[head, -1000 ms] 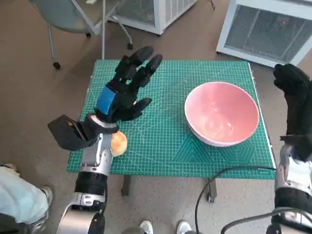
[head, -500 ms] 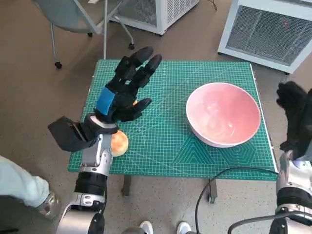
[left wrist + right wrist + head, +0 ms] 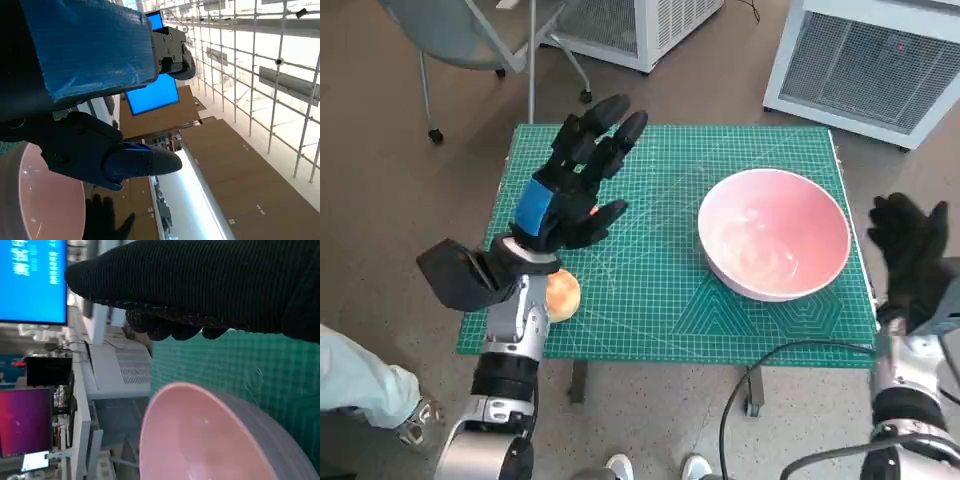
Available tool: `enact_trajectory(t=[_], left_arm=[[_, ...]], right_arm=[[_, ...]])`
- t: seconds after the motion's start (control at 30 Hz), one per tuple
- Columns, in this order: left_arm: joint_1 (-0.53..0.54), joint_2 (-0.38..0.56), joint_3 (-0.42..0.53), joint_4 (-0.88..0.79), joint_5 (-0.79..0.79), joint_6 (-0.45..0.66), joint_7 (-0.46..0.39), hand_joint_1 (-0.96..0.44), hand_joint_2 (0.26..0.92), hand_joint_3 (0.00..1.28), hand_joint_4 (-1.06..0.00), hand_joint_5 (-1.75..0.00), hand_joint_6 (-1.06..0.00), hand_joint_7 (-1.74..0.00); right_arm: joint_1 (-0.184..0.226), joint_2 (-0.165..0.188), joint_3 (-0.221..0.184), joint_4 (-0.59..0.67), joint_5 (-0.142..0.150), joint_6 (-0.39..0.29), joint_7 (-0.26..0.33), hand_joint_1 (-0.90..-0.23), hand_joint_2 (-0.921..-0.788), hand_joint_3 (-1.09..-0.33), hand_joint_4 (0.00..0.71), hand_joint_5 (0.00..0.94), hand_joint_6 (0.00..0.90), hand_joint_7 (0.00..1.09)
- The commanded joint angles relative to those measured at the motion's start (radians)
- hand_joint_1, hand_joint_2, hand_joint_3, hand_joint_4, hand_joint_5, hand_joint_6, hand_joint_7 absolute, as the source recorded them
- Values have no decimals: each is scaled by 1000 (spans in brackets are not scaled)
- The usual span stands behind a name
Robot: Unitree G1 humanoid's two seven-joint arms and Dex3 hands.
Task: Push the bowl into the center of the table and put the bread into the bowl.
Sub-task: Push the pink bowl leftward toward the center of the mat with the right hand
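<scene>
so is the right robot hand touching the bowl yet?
Apart. In the head view the right robot hand sits off the table's right edge, with a strip of green mat visible between it and the pink bowl.

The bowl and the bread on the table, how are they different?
The bowl is pink and big, while the bread is golden-orange and far smaller. The bowl sits in plain sight on the right side of the green mat, while the bread lies near the mat's front left corner, partly hidden under the left hand. The bowl is hollow and empty, the bread a solid lump. Both rest on the mat, and neither hand holds either.
</scene>
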Motion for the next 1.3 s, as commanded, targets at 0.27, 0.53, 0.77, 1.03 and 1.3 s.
enact_trajectory(t=[0.27,0.53,0.77,1.03,1.3], left_arm=[[27,26,9,-25,14,-15,8,-568,921,315,-188,-3,1,-528],[37,31,8,-34,17,-16,15,-572,921,313,-189,-3,0,-528],[56,48,19,-39,16,-23,19,-586,921,309,-194,-5,-3,-525],[65,50,23,-46,20,-25,34,-602,921,310,-203,-9,-12,-516],[76,50,22,-61,25,-22,51,-602,921,310,-206,-8,-19,-504]], right_arm=[[-40,84,-4,28,6,49,40,-486,-921,-763,85,3,21,300],[-51,94,0,33,-1,58,49,-490,-921,-758,89,4,25,291],[-89,112,15,42,-14,85,56,-500,-921,-739,91,4,35,286],[-115,127,28,44,-27,95,50,-498,-921,-731,93,4,44,278],[-146,148,33,48,-35,112,52,-497,-921,-747,108,9,56,275]])
